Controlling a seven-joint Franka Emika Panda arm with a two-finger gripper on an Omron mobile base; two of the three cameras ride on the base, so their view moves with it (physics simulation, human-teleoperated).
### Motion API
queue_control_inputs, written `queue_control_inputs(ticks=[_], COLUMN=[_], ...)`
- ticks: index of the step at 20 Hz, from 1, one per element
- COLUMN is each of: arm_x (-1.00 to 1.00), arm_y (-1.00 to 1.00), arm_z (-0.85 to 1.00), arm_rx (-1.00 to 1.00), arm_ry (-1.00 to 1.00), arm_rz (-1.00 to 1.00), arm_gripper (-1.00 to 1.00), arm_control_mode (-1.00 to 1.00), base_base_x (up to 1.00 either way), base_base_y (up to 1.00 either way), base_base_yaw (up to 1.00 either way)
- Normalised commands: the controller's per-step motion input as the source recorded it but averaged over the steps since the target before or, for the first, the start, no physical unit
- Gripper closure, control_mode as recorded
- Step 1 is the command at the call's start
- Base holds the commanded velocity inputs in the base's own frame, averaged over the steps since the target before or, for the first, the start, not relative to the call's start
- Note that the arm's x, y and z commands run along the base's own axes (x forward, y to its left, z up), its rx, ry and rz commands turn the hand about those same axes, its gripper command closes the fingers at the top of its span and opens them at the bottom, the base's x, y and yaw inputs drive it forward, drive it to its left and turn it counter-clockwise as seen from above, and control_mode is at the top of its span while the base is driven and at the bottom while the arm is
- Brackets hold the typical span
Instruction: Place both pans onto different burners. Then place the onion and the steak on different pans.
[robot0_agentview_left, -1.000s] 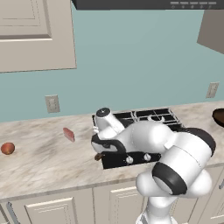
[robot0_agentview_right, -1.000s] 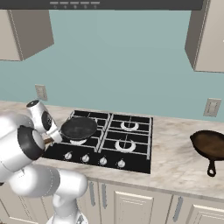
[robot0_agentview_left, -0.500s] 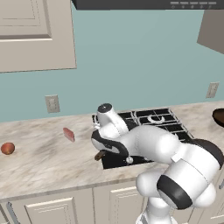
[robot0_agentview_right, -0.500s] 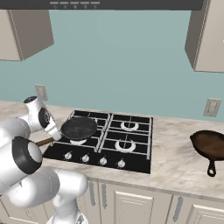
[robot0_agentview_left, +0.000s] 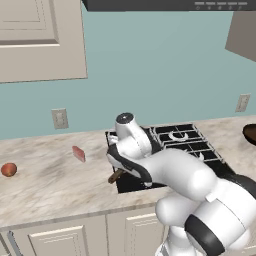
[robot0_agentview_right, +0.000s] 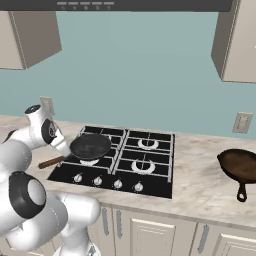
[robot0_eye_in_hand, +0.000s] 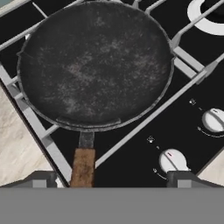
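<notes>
Gripper (robot0_eye_in_hand: 111, 179) wide open above the black pan's handle (robot0_eye_in_hand: 83, 167), holding nothing.
Black pan (robot0_agentview_right: 90, 146) sits on the front-left burner of the cooktop (robot0_agentview_right: 150, 172), handle out over the counter (robot0_agentview_left: 45, 190). Steak (robot0_agentview_left: 78, 153) and onion (robot0_agentview_left: 8, 169) lie on the counter to the left; brown pan (robot0_agentview_right: 240, 165) rests far right.

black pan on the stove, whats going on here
The black pan sits on the cooktop's front-left burner, its wooden handle sticking out over the counter. The robot's gripper hovers open above the handle, holding nothing. The reddish-brown pan lies on the counter right of the cooktop, not yet on a burner. The steak and the onion lie on the counter to the left, untouched.
</notes>
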Motion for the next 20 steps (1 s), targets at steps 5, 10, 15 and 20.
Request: queue_control_inputs(ticks=[5,10,15,20], arm_x=[-0.02,-0.06,-0.07,-0.07], arm_y=[-0.14,-0.15,-0.16,-0.28], arm_z=[0.32,0.29,0.28,0.24], arm_rx=[0.01,0.00,0.00,0.00], arm_ry=[-0.04,-0.05,-0.05,-0.05], arm_rz=[0.05,0.06,0.06,0.07], arm_gripper=[-1.00,-1.00,-1.00,-1.00], arm_control_mode=[-1.00,-1.00,-1.00,-1.00], base_base_x=[0.00,0.00,0.00,0.00], base_base_y=[0.00,0.00,0.00,0.00], base_base_yaw=[0.00,0.00,0.00,0.00])
